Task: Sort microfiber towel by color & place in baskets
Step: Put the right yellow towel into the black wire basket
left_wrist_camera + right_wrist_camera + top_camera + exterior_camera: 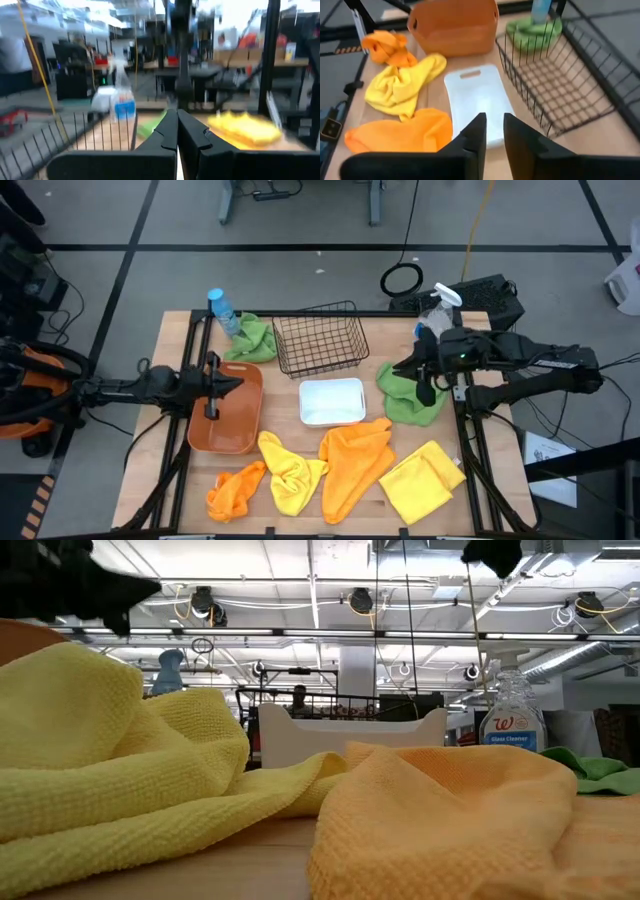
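Note:
Three baskets stand mid-table: a black wire basket [320, 340], a white bin [332, 402] and an orange tub [225, 420]. Towels lie loose on the table: green ones [252, 338] [412, 400], orange ones [235, 490] [355, 462] and yellow ones [290, 475] [420, 482]. My left gripper [236, 383] hovers over the orange tub, fingers shut [177, 132] and empty. My right gripper [402, 368] hangs above the right green towel's far-left edge, pointing at the white bin [477, 100]; its fingers [493, 131] stand slightly apart and hold nothing.
A blue-capped bottle [222, 310] stands beside the far-left green towel, and a spray bottle [440, 308] stands at the far right corner. In the low view the yellow [110, 760] and orange [450, 810] towels fill the near edge. Bare wood shows near the white bin.

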Controlling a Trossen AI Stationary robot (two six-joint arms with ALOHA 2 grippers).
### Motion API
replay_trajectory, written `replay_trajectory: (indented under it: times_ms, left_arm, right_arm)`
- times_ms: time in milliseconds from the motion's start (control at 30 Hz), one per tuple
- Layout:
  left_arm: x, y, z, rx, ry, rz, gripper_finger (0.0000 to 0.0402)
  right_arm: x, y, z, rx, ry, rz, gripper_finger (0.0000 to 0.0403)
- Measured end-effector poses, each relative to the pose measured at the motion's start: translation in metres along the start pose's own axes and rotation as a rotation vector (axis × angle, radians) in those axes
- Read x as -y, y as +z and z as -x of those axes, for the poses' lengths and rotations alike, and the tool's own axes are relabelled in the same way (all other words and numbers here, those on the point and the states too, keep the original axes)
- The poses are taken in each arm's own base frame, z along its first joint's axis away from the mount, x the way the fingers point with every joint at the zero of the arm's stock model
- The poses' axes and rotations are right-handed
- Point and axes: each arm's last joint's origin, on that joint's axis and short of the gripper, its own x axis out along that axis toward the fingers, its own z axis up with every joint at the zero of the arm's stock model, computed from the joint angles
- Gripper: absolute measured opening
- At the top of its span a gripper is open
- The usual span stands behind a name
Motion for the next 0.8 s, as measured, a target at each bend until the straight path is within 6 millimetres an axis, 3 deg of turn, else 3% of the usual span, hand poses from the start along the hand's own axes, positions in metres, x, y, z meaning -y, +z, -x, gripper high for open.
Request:
replay_trajectory:
  times_ms: [200,400,633,800]
  left_arm:
    - [-0.006,0.038,0.001,0.002,0.130,0.001,0.0002]
    - [-0.009,0.077,-0.004,-0.121,0.177,-0.001,0.0016]
    - [-0.007,0.116,-0.031,-0.248,0.170,-0.008,0.0081]
    - [-0.004,0.132,-0.058,-0.324,0.127,-0.021,0.0115]
  right_arm:
    - [0.003,-0.027,-0.026,-0.081,-0.015,-0.037,0.0089]
    - [0.006,-0.054,-0.053,-0.105,-0.021,-0.058,0.0109]
    - [0.009,-0.077,-0.071,-0.115,-0.025,-0.094,0.0125]
    - [0.010,-0.086,-0.077,-0.130,-0.030,-0.117,0.0126]
